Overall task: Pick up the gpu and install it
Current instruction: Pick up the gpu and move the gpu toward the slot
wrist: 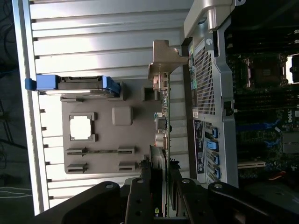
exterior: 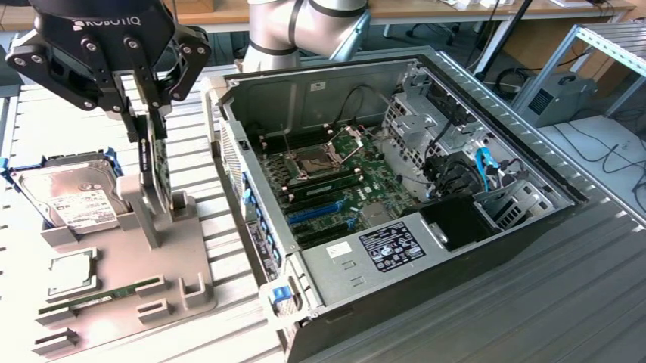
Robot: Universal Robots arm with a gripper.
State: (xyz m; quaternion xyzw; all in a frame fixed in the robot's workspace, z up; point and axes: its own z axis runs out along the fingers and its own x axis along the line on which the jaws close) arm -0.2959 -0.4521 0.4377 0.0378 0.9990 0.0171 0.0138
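The claw (exterior: 148, 125) is clenched on the top edge of the gpu (exterior: 153, 174), which hangs in the air above the grey holder (exterior: 121, 257) on the ribbed surface (exterior: 565, 302). In the wrist view the claw (wrist: 160, 183) pinches the gpu (wrist: 162, 126) edge-on. The board runs straight away from the fingers, and its silver bracket (wrist: 166, 63) is at the far end, beside the wall of the computer case (wrist: 205, 84). The lower edge of the card has left the slot.

The step in hand appears to be carrying the card to the computer case. Doing it well probably means keeping the card upright, with no sideways lean, since a thin board gripped near one edge can twist between the fingers. The grip looks centred across the card's thickness, which should help it stay upright.

The hard drive (exterior: 71, 200) sits just beside the card toward the exterior view's left, and the open computer case (exterior: 293, 98) is close on the exterior view's right. The bracket end juts out and looks the likeliest part to catch. The blue slots (exterior: 313, 214) on the board inside the case lie open.
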